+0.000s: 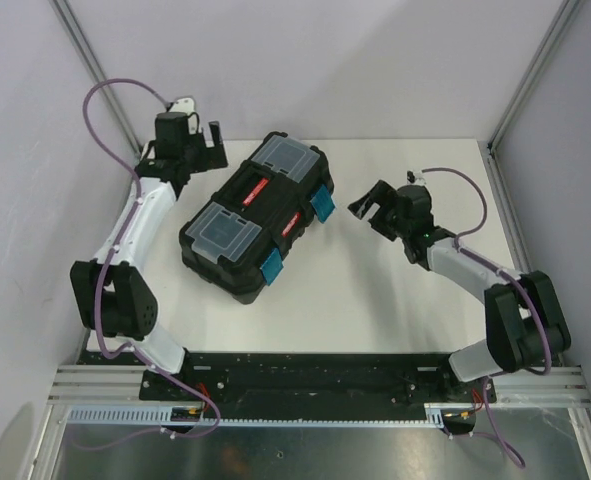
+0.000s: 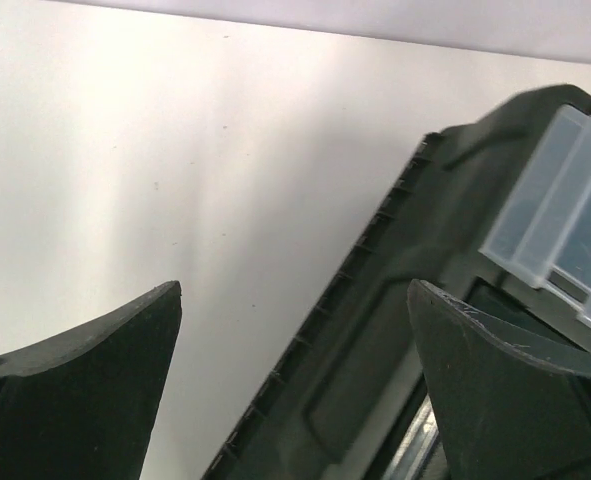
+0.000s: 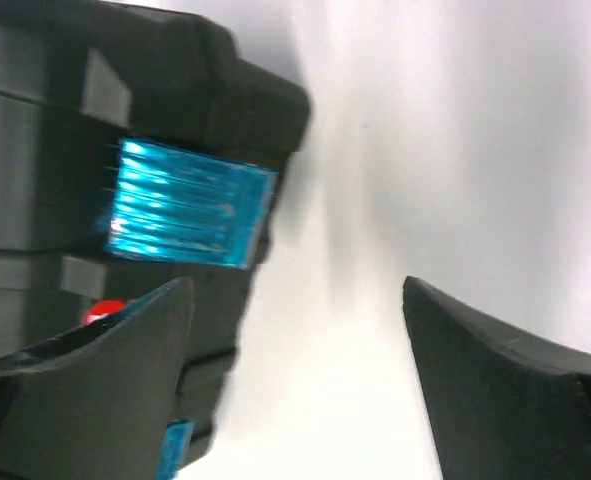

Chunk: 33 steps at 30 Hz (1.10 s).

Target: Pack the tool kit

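Observation:
The tool kit (image 1: 260,215) is a black toolbox lying askew on the white table, lid up, with two clear lid compartments (image 1: 225,230) and a red-marked handle. Two blue latches (image 1: 322,203) stick out on its right side. My left gripper (image 1: 212,145) hovers open by the box's far left corner. In the left wrist view the box's edge (image 2: 375,330) and a clear compartment (image 2: 565,210) lie under the open left gripper (image 2: 295,287). My right gripper (image 1: 370,212) stands open just right of the box. The right wrist view shows the right gripper (image 3: 296,283) over bare table, with a blue latch (image 3: 185,205) to its left.
The white table (image 1: 395,300) is closed in by grey walls and aluminium frame posts (image 1: 95,75) at the back left and back right. The arms' base rail (image 1: 305,375) runs along the near edge. A purple cable loops over the left arm.

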Tool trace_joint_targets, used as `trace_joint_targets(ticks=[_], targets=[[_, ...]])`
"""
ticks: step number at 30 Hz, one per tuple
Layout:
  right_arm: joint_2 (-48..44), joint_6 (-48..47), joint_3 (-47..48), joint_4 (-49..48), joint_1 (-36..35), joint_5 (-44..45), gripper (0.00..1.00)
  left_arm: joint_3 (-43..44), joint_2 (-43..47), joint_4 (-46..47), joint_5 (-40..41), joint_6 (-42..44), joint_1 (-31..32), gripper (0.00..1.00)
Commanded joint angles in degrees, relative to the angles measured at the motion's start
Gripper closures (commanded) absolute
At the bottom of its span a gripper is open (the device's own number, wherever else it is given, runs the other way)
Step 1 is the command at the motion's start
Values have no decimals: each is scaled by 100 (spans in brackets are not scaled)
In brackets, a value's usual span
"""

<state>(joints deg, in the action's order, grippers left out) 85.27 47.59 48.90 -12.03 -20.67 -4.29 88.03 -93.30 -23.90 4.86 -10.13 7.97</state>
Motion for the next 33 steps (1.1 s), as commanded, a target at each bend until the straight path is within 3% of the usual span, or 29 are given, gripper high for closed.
trace_joint_targets(ticks=[1, 5, 8, 11, 18, 23, 26, 29, 33], targets=[[-552, -576, 257, 1560, 124, 891, 20, -7, 310, -39, -301, -449, -471, 2], [-497, -572, 384, 1885, 224, 1057, 75, -606, 368, -119, -534, -976, -681, 15], [-366, -642, 495, 1962, 222, 1088, 93, -1017, 341, -118, -1213, -1151, -690, 29], [-242, -671, 573, 2004, 221, 1083, 98, -1399, 387, -121, -1634, -1263, -683, 41], [66, -664, 669, 1974, 213, 964, 100, -2235, 948, -90, -2350, -1478, -585, 56], [412, -785, 912, 1927, 147, 916, 93, -2803, 1554, -56, -2474, -1527, -328, 63], [731, -936, 1225, 2007, 97, 973, 98, -3093, 1981, -33, -2399, -1511, -144, 65], [1180, -1165, 1716, 2229, 90, 958, 100, -3208, 2328, -38, -1906, -1433, -94, 61], [1975, -1551, 2718, 2769, 61, 661, 100, -2756, 2305, -33, -1211, -1403, -240, 30]])
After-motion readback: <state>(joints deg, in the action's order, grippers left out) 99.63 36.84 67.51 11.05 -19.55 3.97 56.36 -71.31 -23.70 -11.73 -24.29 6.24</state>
